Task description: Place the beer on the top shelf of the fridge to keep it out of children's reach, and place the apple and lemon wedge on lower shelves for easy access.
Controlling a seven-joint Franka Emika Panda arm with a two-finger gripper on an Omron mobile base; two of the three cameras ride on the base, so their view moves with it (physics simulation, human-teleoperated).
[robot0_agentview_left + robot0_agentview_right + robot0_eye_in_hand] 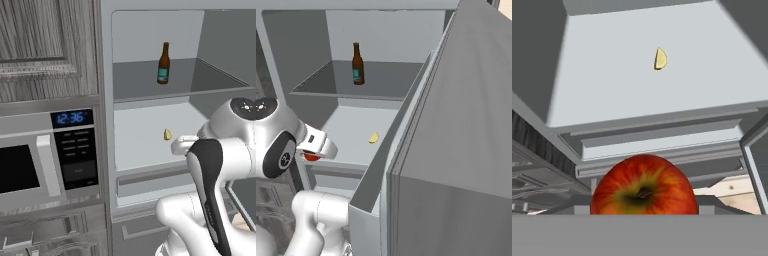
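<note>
Open fridge (150, 30); apple (643, 186) hiding gripper fingertips, cut off below.

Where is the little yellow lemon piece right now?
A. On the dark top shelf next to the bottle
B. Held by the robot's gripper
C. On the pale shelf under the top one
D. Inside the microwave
C. The lemon wedge lies alone on the pale lower shelf, one level under the top shelf where the beer stands.

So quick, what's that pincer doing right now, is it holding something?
Pincer: closed on the apple, holding it just in front of the fridge's lower shelf.
</note>
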